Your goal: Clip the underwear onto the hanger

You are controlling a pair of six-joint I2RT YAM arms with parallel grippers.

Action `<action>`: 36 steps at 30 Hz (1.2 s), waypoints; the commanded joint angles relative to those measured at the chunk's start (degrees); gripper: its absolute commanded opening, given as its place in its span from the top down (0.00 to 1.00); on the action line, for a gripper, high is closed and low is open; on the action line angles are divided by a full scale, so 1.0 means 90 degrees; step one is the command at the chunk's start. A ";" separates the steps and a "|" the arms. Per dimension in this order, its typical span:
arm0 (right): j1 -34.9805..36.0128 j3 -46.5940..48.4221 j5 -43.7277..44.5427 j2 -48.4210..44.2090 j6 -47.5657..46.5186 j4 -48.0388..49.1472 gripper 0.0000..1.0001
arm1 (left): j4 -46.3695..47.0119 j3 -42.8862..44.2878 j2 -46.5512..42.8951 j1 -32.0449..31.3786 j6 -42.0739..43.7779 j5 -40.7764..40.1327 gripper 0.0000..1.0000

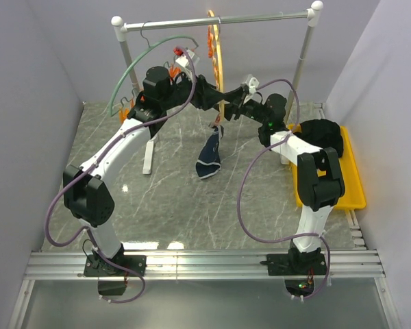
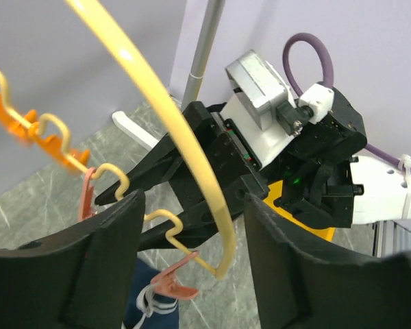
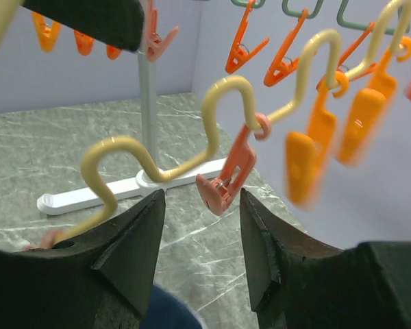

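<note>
The yellow hanger (image 1: 216, 62) hangs edge-on from the rail, with orange clips (image 3: 315, 151) along its wavy lower bar (image 3: 157, 164). The navy underwear (image 1: 209, 156) dangles below it, pinched at one white-trimmed corner by a salmon clip (image 2: 175, 281). My left gripper (image 2: 195, 260) is open, and the hanger's arc end (image 2: 222, 253) passes between its fingers without touching them. Coming in from the right, my right gripper (image 3: 202, 240) is open too; a salmon clip (image 3: 226, 181) hangs just ahead of its gap, and the underwear (image 3: 168, 312) shows below it.
A green hanger (image 1: 133, 65) hangs on the white rack (image 1: 219, 20) to the left, with more orange clips beneath it. A yellow tray (image 1: 353, 185) at the right holds a black clothing pile (image 1: 322, 133). The rack's white foot (image 1: 148, 154) lies on the marble table.
</note>
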 commanded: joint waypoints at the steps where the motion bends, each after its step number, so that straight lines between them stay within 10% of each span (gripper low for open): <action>1: -0.0044 0.0009 -0.0105 -0.0330 -0.0008 0.0126 0.45 | -0.0148 0.0083 -0.0493 -0.0005 0.0042 -0.0235 0.34; 9: -0.0093 0.0077 -0.0075 -0.0311 0.0071 0.0146 0.44 | -0.0433 -0.0531 -0.1176 0.0053 -0.0134 -0.0626 0.28; 14: -0.0122 0.0029 -0.0114 -0.0320 0.0071 0.0146 0.44 | -0.0558 -0.0728 -0.1256 0.0365 0.0490 -0.0822 0.44; 24: -0.0132 0.0214 -0.0349 -0.0194 -0.0085 -0.0010 0.43 | -0.1106 0.0014 -0.0232 0.0581 0.4325 0.0749 0.52; 36: -0.0181 0.0253 -0.0436 -0.0174 -0.0144 -0.0059 0.44 | -0.0415 0.0386 0.0726 0.0669 0.4866 0.2000 0.46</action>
